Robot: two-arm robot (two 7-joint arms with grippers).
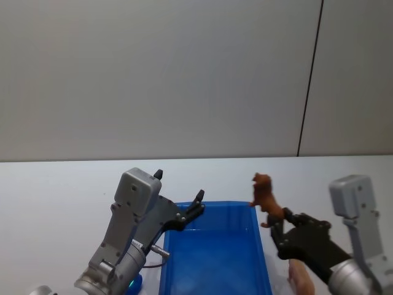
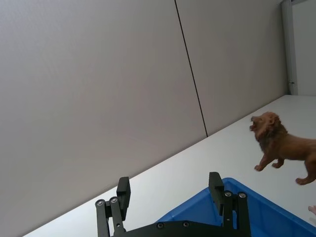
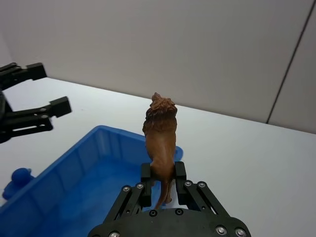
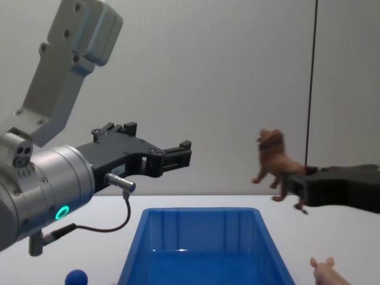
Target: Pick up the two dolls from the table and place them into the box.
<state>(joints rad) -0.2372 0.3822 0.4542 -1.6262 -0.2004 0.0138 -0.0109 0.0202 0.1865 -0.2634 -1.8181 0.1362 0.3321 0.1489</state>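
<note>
The brown lion-like doll hangs in the air by the far right corner of the blue box. My right gripper is shut on its hind end. The pale pink pig-like doll lies on the white table just right of the box, under the right arm. My left gripper stands open and holds nothing, raised over the box's far left corner. The lion faces it.
A small blue duck-like figure rests on the table left of the box, below the left arm. A plain grey wall stands behind the table. White tabletop stretches beyond the box's far rim.
</note>
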